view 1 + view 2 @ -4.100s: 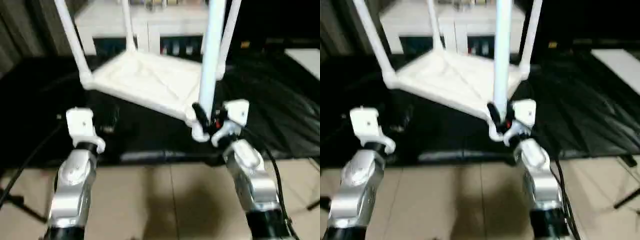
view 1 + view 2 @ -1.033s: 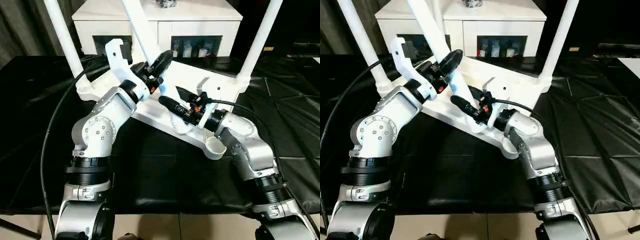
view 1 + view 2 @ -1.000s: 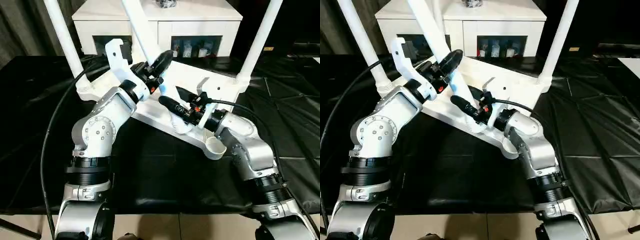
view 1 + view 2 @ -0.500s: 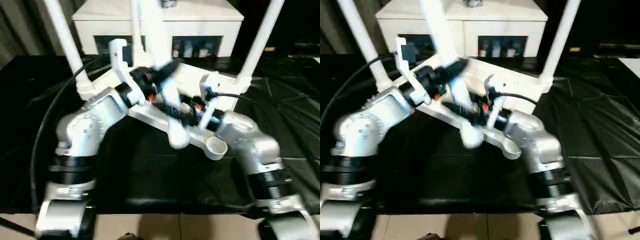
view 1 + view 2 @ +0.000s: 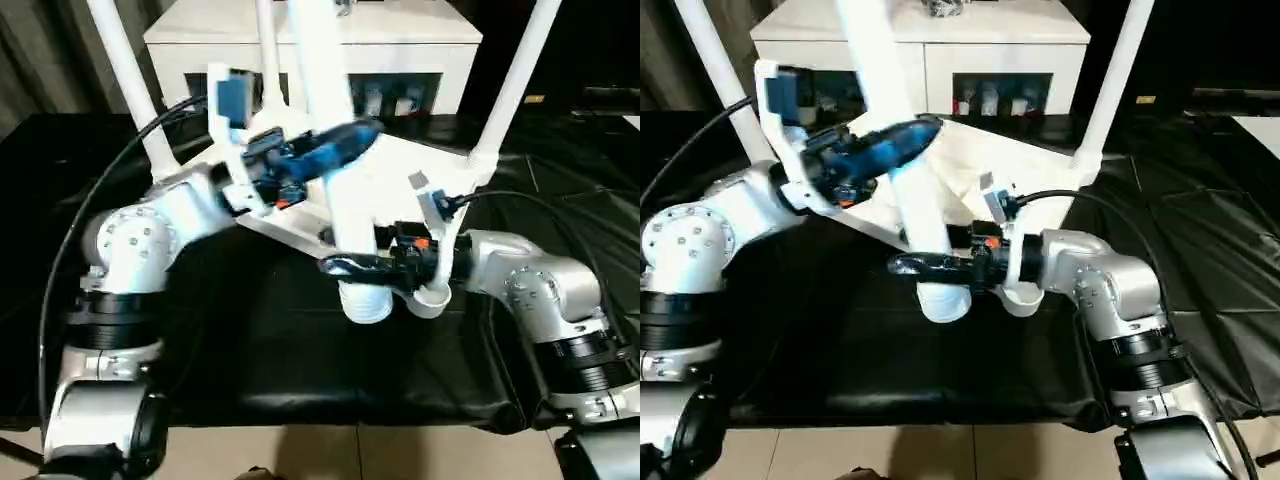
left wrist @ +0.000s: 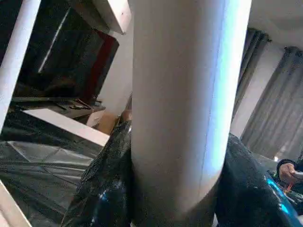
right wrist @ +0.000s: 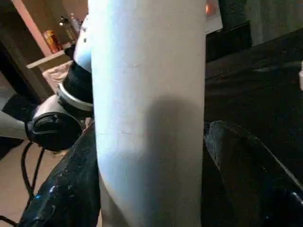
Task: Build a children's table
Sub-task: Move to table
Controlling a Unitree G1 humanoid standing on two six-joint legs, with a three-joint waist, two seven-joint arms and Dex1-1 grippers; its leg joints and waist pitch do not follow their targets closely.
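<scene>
The table top (image 5: pixel 400 190) lies upside down on the black worktop (image 5: pixel 300 350), three legs (image 5: pixel 505 90) fitted. The fourth leg (image 5: pixel 335 190) is pinched by the left hand (image 5: pixel 330 150) and loosely straddled by the right hand (image 5: pixel 350 265), not yet socketed. The clearance beside the right fingers (image 7: pixel 241 161) is revealed in the wrist view.

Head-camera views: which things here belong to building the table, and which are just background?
Belongs to the job:
- white plastic tabletop, lying upside down
- loose white tapered leg between both grippers
- three white legs already standing in the top, e.g.

Background:
- white cabinet with glass doors
- black sheet under the work
</scene>
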